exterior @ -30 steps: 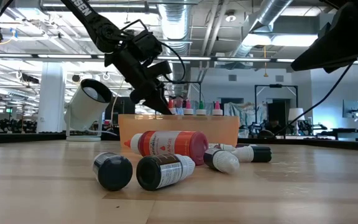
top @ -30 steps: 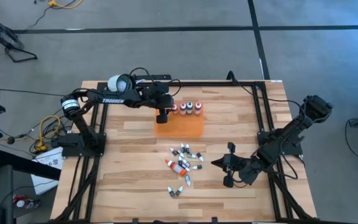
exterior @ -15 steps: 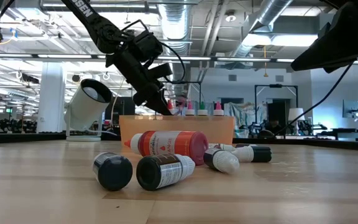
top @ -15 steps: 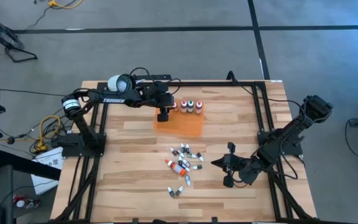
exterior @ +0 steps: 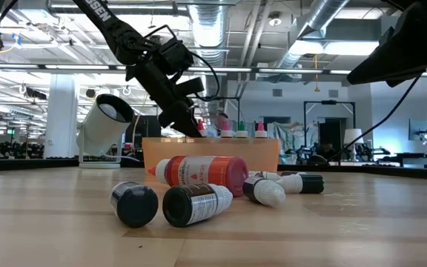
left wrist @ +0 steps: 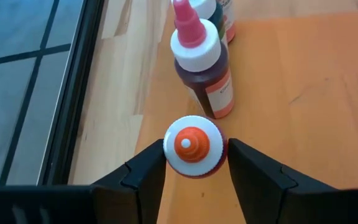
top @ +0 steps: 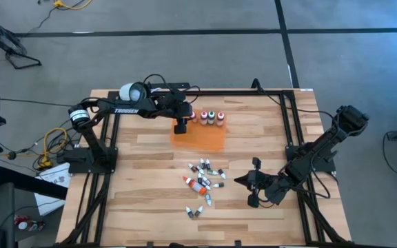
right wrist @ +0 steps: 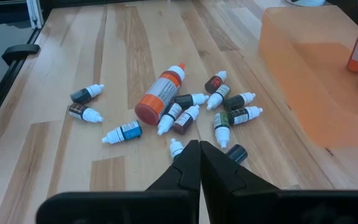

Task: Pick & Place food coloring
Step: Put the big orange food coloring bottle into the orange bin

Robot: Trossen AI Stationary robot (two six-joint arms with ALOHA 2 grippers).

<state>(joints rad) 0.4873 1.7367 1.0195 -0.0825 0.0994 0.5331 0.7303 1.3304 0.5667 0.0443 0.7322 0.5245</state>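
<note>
A small red bottle with a white cap and orange tip (left wrist: 192, 144) stands upright on the far left corner of the flat orange tray (top: 202, 141). My left gripper (top: 180, 127) slants down over it, one finger close on each side of the cap. Three more bottles (top: 211, 118) stand in a row along the tray's far edge; the nearest has a pink tip (left wrist: 197, 68). A pile of loose food coloring bottles (top: 202, 180) lies on the table nearer the front, among them a larger orange one (right wrist: 159, 93). My right gripper (right wrist: 199, 146) hovers shut to the right of the pile. My left gripper's fingers (left wrist: 148, 168) stand level with the white cap (left wrist: 173, 155), one on each side, slanting down from the table's left. The bottle stands upright with its base on the tray. I cannot tell whether the fingers touch the cap.
A white cylinder (top: 133, 91) lies at the table's far left corner. Black frame rails (top: 289, 131) run along the table's left and right sides. Bare wood lies between the tray and the pile, and along the front edge.
</note>
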